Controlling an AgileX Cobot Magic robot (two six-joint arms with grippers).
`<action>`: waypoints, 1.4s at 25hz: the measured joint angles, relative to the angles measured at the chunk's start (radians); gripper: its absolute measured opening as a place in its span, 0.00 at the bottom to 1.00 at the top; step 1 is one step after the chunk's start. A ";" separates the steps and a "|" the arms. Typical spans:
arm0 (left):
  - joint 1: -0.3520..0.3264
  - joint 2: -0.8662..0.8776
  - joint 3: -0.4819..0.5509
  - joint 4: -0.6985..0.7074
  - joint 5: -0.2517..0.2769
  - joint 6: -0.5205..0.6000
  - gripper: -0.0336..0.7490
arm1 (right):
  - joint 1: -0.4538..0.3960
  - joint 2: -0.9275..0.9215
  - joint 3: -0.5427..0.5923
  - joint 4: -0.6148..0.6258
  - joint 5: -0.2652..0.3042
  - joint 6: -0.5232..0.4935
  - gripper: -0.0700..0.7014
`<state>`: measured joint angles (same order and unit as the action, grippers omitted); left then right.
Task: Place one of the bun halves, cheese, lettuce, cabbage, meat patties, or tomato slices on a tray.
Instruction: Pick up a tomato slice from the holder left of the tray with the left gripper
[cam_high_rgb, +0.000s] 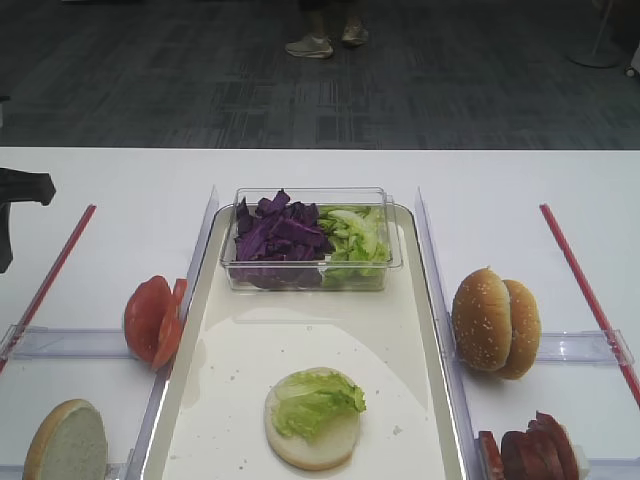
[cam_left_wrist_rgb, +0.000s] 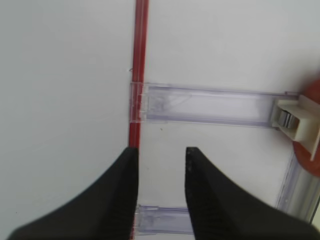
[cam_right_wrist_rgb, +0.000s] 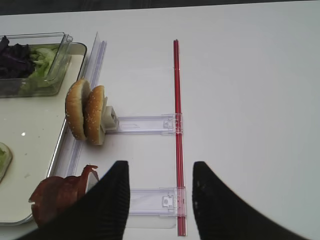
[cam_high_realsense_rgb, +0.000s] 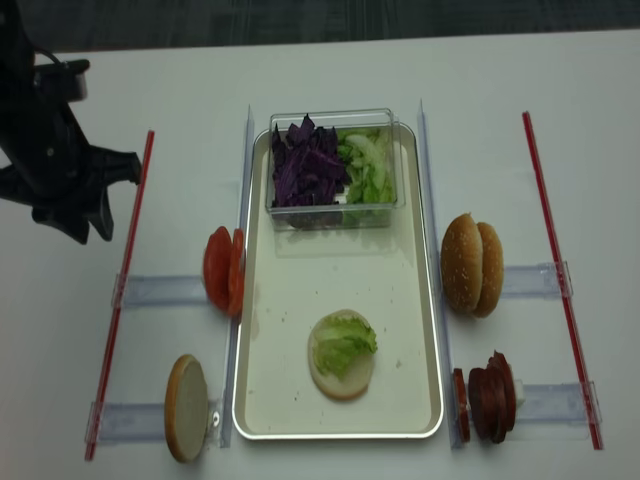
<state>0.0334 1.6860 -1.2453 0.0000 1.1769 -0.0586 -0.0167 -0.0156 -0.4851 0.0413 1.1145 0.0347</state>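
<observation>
On the tray (cam_high_realsense_rgb: 262, 400), at its near end, lies a bun base (cam_high_realsense_rgb: 341, 378) with a lettuce (cam_high_realsense_rgb: 344, 340) leaf on its cut face. Left of the tray's near corner another pale bun half (cam_high_realsense_rgb: 185, 407) stands on edge in a clear holder; right of that corner the patties (cam_high_realsense_rgb: 490, 396) stand in a row. Farther back on the left, the tomato slices (cam_high_realsense_rgb: 223, 270) stand upright just beside the tray's rim, and across on the right two seeded bun tops (cam_high_realsense_rgb: 471, 264) stand side by side. At the tray's far end a clear tub (cam_high_realsense_rgb: 335, 214) holds cabbage (cam_high_realsense_rgb: 307, 166) on the left and more lettuce on the right. The left gripper (cam_left_wrist_rgb: 161, 152) hovers over bare table by the red strip (cam_left_wrist_rgb: 137, 100), well apart from the tomato, jaws parted with nothing between them. The right gripper (cam_right_wrist_rgb: 161, 171) also stands spread and empty, seemingly near the patties, though only its wrist view shows it.
</observation>
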 joint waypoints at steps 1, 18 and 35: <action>-0.011 0.000 -0.002 0.000 0.000 -0.002 0.33 | 0.000 0.000 0.000 0.000 0.000 0.000 0.53; -0.258 0.000 -0.004 0.033 0.000 -0.193 0.33 | 0.000 0.000 0.000 0.000 0.000 0.004 0.53; -0.467 0.001 -0.043 0.131 -0.026 -0.441 0.33 | 0.000 0.000 0.000 0.000 0.000 0.009 0.53</action>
<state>-0.4338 1.6866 -1.2878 0.1307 1.1508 -0.4995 -0.0167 -0.0156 -0.4851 0.0413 1.1145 0.0436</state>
